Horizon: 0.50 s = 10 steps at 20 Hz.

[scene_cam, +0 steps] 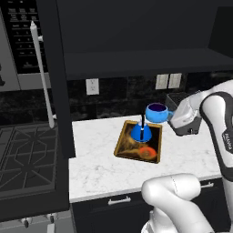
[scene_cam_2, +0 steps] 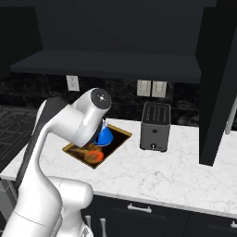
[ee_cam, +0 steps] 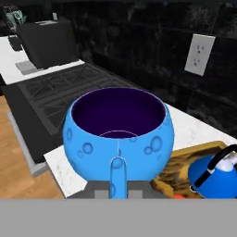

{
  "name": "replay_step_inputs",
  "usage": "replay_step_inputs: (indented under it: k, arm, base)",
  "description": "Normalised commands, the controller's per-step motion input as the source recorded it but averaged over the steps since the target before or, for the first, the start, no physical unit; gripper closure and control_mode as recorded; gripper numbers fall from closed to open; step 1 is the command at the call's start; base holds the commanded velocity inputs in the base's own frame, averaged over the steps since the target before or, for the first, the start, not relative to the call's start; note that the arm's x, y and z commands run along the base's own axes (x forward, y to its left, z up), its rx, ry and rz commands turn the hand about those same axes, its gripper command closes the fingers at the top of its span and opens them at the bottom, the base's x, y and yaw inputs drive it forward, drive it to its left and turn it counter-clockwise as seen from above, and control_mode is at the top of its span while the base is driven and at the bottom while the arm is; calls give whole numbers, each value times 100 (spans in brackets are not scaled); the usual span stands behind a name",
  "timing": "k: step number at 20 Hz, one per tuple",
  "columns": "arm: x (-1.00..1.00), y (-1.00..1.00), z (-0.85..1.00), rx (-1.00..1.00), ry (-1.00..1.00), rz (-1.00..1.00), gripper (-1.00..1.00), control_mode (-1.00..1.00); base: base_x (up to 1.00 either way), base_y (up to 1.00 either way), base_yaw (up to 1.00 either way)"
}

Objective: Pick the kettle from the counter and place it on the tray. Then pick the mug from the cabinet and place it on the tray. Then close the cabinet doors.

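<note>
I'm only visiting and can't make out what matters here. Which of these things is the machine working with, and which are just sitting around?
Part of the job:
- mug, held in the jaws above the counter
- kettle, standing on the tray
- cabinet, with both doors open

Just sitting around:
- toaster
- stove
- wall sockets

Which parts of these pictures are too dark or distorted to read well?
Left base view: the near-black upper cabinet interior is lost in darkness, while the white marble counter is bright. Right base view: the same dark cabinet swallows detail. Hand view: the round blue mug looms large, and the black backsplash looks murky.
</note>
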Motion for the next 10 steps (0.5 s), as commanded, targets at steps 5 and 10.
replay_step_inputs:
  k: [5, 10]
  arm:
    - [0, -14, -87, 0, 14, 3, 100, -100]
    - [6, -26, -74, 0, 15, 3, 100, -100]
  base:
    - [0, 0, 0]
    - [0, 0, 0]
